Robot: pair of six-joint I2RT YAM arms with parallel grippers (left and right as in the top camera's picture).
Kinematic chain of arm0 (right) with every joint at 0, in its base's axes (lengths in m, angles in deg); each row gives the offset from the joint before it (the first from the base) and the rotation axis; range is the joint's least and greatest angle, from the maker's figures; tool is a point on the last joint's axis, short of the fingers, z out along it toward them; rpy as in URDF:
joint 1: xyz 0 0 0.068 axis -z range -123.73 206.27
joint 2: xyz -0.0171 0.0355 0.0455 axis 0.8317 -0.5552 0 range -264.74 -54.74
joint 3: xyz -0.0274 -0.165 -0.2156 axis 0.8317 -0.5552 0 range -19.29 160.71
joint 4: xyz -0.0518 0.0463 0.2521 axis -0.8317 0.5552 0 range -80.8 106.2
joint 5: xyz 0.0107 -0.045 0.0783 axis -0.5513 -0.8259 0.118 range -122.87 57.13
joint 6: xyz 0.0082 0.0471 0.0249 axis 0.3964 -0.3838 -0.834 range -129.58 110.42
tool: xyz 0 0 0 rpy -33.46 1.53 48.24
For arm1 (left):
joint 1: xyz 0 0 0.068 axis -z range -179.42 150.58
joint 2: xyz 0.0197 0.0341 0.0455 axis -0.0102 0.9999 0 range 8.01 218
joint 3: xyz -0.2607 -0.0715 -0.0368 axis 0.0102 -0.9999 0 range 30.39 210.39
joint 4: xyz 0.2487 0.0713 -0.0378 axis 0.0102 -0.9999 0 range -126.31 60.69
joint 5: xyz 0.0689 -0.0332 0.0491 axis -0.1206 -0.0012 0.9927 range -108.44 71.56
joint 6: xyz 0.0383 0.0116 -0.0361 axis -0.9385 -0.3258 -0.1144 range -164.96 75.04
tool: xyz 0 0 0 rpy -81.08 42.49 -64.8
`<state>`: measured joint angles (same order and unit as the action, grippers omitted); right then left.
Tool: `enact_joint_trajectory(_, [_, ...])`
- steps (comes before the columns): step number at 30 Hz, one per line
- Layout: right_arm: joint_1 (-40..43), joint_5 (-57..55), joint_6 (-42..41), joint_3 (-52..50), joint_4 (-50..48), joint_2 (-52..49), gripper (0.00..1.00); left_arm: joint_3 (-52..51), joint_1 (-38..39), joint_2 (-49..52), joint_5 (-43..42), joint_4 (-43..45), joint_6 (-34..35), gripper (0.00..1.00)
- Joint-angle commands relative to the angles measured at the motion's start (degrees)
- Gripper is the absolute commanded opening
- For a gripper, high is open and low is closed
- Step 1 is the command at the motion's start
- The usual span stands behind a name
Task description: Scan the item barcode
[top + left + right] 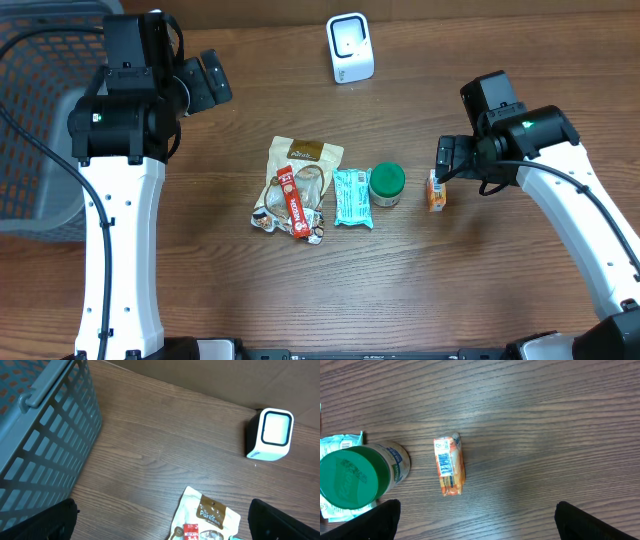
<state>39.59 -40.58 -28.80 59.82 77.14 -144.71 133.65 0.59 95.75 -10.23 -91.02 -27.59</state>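
Both arms are up off the worktop [480, 290] and holding nothing. The right pincer [447, 158] is spread wide and hangs right over the little orange packet [450, 465]. In its wrist view you only see the two fingertips [370, 520] down in the bottom corners, nowhere near touching the packet. That packet lies flat with its barcode facing up, just right of the green-lidded jar [352, 477] but not touching it. It sits at the right end of a row with a teal wrapper [351, 196], a beige pouch [303, 170] and a red stick pack [293, 205] lying on the pouch. The left pincer [205, 82] is spread wide too, over bare wood up at the far left, next to the grey-blue basket [45, 425]. The white scanner [350, 47] stands at the far edge of the worktop, well apart from the packet and from both pincers.
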Motion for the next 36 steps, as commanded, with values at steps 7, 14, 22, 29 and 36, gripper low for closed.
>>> enact_joint_trajectory(7, [0.04, 0.09, 0.44, 0.46, -0.33, 0.24, 1.00, 0.90, 0.00, -0.85, 0.09, 0.17, -1.09, 1.00])
enact_joint_trajectory(14, [0.04, 0.52, 0.39, 0.39, -5.64, 0.24, 1.00, 0.90, 0.00, -0.85, 0.09, 0.17, -1.09, 1.00])
enact_joint_trajectory(22, [0.04, 14.21, -1.95, 0.39, -8.96, 0.24, 1.00, 0.90, 0.00, -0.85, 0.09, 0.20, -1.09, 1.00])
enact_joint_trajectory(29, [0.04, 15.47, -4.28, 0.39, -12.15, 0.24, 0.89, 0.90, 0.00, -0.85, 0.09, 0.20, -1.09, 1.00])
enact_joint_trajectory(36, [-0.33, 15.56, -3.26, 1.55, -10.21, 0.24, 0.53, 0.90, 0.00, -0.85, 0.09, 0.20, -1.09, 1.00])
